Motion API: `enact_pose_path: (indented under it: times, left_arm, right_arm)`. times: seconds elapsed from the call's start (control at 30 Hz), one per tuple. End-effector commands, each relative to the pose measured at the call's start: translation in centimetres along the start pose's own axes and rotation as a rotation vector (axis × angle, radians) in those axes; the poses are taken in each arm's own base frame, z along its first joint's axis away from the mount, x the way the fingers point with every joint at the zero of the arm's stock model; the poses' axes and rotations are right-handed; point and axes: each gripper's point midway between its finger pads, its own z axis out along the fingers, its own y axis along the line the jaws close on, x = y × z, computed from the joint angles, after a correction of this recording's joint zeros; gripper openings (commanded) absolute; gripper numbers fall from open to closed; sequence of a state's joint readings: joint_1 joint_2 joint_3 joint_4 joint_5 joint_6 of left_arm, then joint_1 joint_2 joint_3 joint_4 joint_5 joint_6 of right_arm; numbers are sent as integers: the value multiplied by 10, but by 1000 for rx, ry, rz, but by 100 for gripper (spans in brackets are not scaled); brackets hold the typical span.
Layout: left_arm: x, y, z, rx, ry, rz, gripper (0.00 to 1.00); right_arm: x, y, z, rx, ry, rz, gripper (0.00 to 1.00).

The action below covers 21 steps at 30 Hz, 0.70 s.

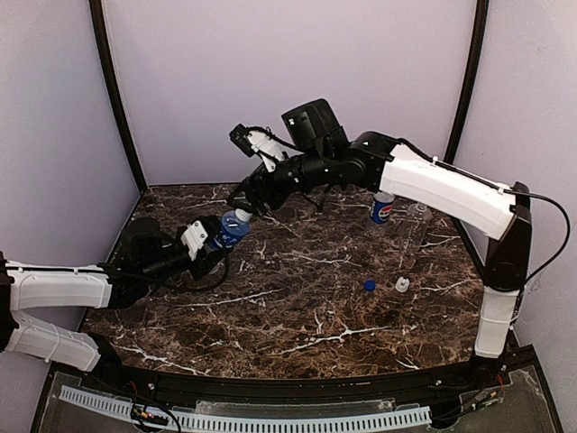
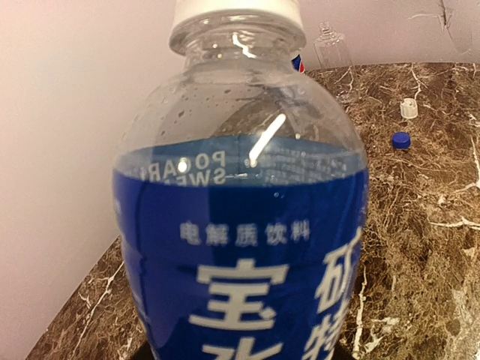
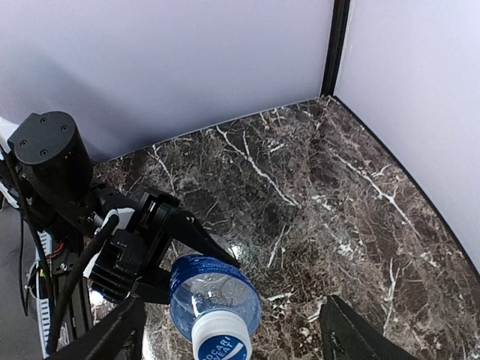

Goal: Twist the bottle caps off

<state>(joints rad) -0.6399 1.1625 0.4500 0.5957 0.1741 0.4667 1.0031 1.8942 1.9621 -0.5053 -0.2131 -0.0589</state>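
Note:
My left gripper (image 1: 216, 242) is shut on a blue-labelled bottle (image 1: 230, 232), held tilted above the table's left half. The bottle (image 2: 240, 247) fills the left wrist view, and its white cap (image 2: 236, 11) is on its neck. My right gripper (image 3: 234, 319) is open around that cap (image 3: 221, 341); its fingers (image 3: 112, 337) stand well clear on either side. A Pepsi bottle (image 1: 382, 209) and an unlabelled clear bottle (image 1: 417, 216) stand at the back right, both without caps. A loose blue cap (image 1: 369, 285) and a loose white cap (image 1: 402, 284) lie on the table.
The dark marble table (image 1: 306, 307) is closed in by pale walls behind and on both sides, with black corner posts (image 1: 115, 99). The right arm (image 1: 442, 185) reaches across the back of the table, above the Pepsi bottle.

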Motion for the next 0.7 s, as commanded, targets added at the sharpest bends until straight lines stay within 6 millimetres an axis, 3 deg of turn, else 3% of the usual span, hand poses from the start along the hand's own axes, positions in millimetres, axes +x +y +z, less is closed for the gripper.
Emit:
enact_pose_path:
  times: [0.0, 0.1, 0.27, 0.4, 0.67]
  left_arm:
    - [-8, 5, 1, -26, -22, 19, 36]
    - [-7, 4, 1, -23, -18, 17, 36]
    - [-5, 3, 2, -19, -13, 21, 36]
    - [-7, -2, 3, 7, -24, 26, 36]
    - [-9, -5, 2, 21, -32, 37, 36]
  right_arm:
    - [18, 6, 7, -17, 95, 227, 72]
    - [27, 1, 9, 6, 125, 231, 61]
    - [37, 6, 14, -21, 155, 238, 54]
    - [39, 6, 18, -29, 162, 231, 40]
    - [49, 6, 23, -47, 196, 204, 21]
